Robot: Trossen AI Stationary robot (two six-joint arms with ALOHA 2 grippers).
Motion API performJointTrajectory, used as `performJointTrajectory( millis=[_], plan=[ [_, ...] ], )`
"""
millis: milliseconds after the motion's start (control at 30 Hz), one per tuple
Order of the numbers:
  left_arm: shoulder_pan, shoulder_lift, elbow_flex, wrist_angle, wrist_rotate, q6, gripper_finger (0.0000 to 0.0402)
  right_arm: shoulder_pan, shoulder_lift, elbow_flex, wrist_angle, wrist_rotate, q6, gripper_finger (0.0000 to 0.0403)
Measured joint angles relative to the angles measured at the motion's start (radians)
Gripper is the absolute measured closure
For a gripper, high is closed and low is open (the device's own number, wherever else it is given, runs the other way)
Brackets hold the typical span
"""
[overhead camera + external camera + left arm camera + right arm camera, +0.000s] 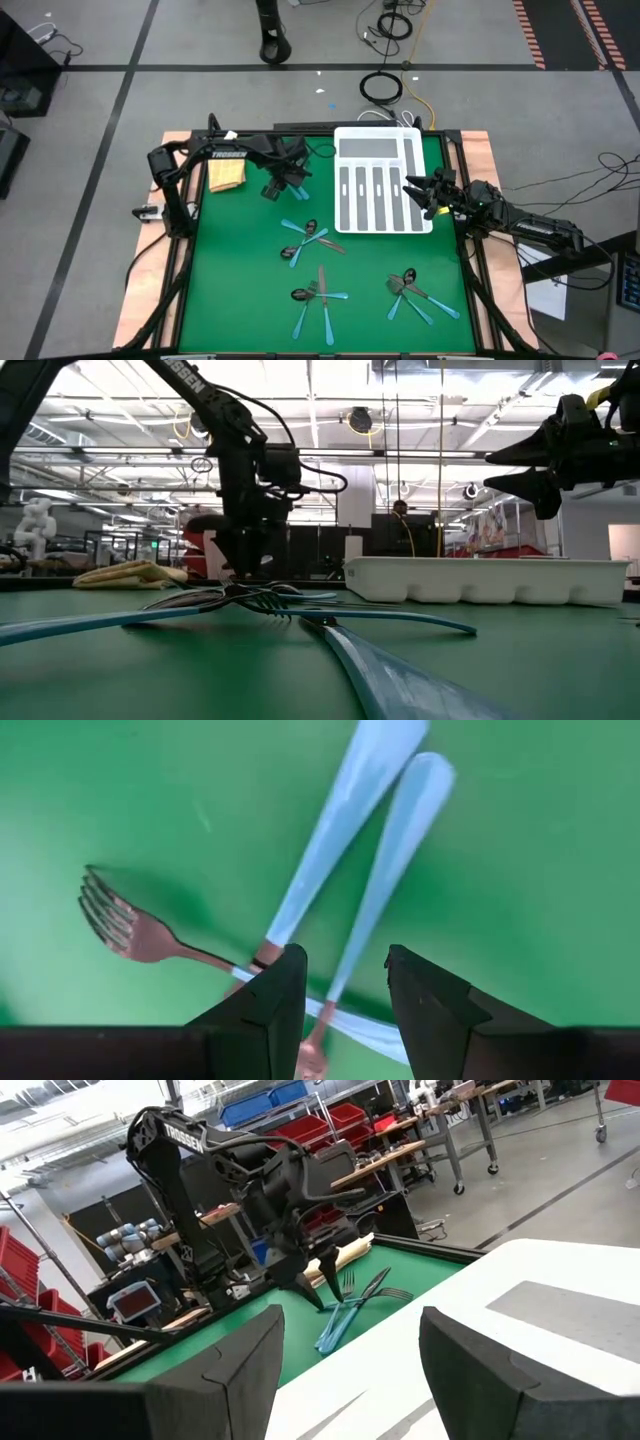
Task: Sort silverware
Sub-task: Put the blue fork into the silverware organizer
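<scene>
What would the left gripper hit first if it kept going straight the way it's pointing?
Most likely the crossed blue handles of the cutlery lying right below the open left gripper, then the green table. How much gap is left is hard to judge.

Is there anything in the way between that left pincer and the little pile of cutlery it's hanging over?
Nothing visible. The left pincer is open just above the crossed cutlery, and its wrist view shows only bare green mat around a fork and two blue handles. The white tray sits off to the side.
</scene>
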Motion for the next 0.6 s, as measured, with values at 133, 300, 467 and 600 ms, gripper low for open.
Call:
performJointTrajectory(
  millis=[133,300,467,600],
  plan=[
    [0.005,0.000,-0.015,0.046,0.004,0.001,0.0253,0.000,0.000,0.000,0.000,0.001,0.000,0.0183],
    [0.008,0.000,-0.037,0.030,0.027,-0.009,0.0253,0.000,0.000,0.000,0.000,0.002,0.000,0.0183],
    [0.008,0.000,-0.054,0.036,0.027,-0.006,0.0253,0.000,0.000,0.000,0.000,0.005,-0.004,0.0183],
    [0.013,0.003,-0.059,0.048,0.028,0.007,0.0253,0.000,0.000,0.000,0.000,0.005,-0.005,0.0183]
  ],
)
